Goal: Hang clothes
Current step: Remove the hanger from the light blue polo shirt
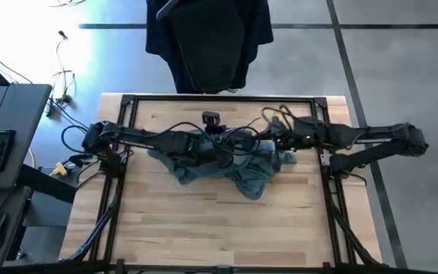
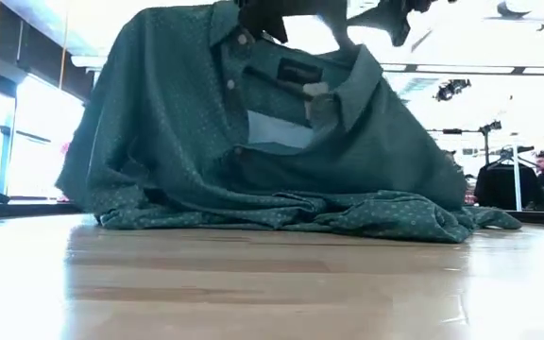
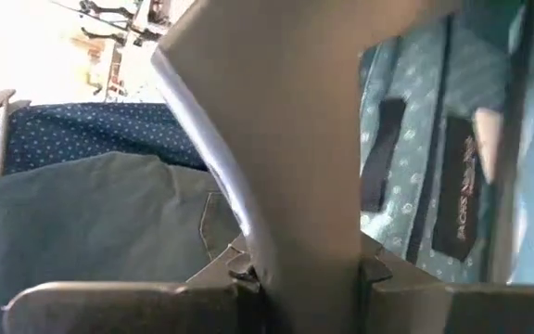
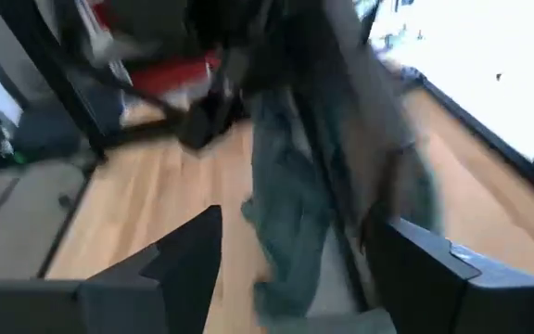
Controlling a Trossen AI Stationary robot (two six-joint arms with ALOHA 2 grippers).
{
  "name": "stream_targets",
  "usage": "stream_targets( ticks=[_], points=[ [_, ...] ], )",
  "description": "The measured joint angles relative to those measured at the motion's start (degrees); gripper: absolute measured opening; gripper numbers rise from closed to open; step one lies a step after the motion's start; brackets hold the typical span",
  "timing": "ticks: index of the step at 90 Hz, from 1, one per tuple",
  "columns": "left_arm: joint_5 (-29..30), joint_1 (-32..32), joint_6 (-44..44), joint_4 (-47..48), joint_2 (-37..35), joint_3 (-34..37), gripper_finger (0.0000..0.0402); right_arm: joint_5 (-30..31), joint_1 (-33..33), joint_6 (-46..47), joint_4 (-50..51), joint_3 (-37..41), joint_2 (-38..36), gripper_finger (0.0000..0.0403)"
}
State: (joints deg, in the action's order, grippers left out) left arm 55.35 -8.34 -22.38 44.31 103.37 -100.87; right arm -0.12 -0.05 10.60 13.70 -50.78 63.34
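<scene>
Teal grey-green dotted fabric shirt [image 1: 226, 164] sits bunched toward the far middle of the wooden table [image 1: 204, 228]; in the low view its collar end is lifted and its hem trails on the wood. Left gripper [image 1: 217, 144] and right gripper [image 1: 274, 141] both sit at the raised collar; cannot tell how wide either set of jaws is or what they pinch. A grey garment and a dark navy one [image 1: 207, 38] already hang beyond the far edge. Judged: at least two pieces hung, this shirt mid-way, a hanger seen in its collar opening.
</scene>
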Motion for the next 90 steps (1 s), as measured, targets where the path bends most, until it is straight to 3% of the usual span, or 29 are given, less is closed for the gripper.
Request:
stream_targets(
  ticks=[10, 23, 38, 56, 75, 90],
  points=[
    [0.67, -0.26, 2.82, 3.17, -0.69, -2.09, 0.0039, 0.06, 0.03, -0.19, 6.71, 0.38, 1.04, 0.0194],
    [0.14, -0.77, 3.01, 4.28, -1.07, -3.29, 0.0039, 1.99, 0.0, -0.44, 8.9, 2.08, 0.44, 0.0165],
    [-0.26, -0.83, 2.83, 8.22, -1.33, -3.55, 0.0039, -0.22, 0.22, -0.14, 7.33, -0.3, -3.0, 0.0155],
    [-2.49, -0.68, 5.81, 9.33, -1.29, -3.53, 0.0039, 1.39, 0.42, -1.63, 7.49, -2.61, -6.82, 0.0188],
    [-5.57, -0.92, 6.33, 8.65, -1.29, -3.53, 0.0039, 5.04, 0.33, -5.53, 3.11, -2.52, -4.38, 0.0248],
    [-5.33, -1.86, 6.27, 8.5, -1.29, -3.53, 0.0039, 4.96, 0.37, -8.03, 0.75, -2.52, -0.2, 0.0245]
  ],
)
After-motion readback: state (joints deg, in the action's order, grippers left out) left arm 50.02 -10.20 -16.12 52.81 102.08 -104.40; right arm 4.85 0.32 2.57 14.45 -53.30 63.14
